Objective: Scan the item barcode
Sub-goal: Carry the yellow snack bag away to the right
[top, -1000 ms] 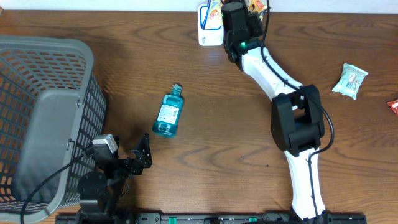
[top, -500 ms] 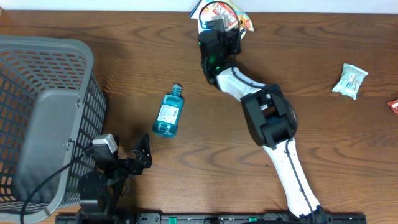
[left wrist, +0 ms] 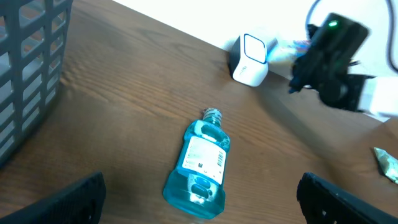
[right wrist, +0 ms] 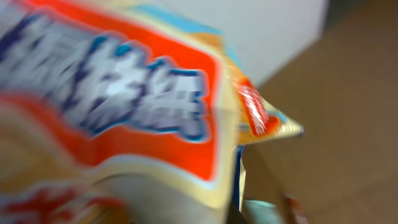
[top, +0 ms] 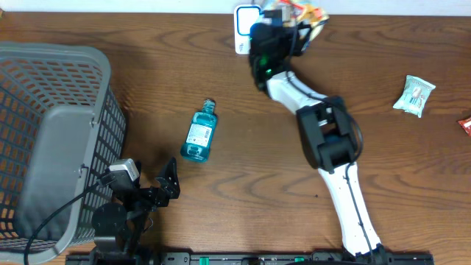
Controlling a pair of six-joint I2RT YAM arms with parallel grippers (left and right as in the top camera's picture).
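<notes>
Right gripper (top: 285,16) pinching orange snack packet (right wrist: 124,106) just right of white scanner (top: 243,33), far edge, left gripper (top: 170,182) fingers spread, near left, blue mouthwash bottle (top: 199,132) lying between them

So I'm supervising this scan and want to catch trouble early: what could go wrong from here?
1. The packet is blurred in the right wrist view and shows no barcode there, so the scanner may miss the read.
2. The right gripper, shut on the packet, is close beside the scanner and might knock it.
</notes>
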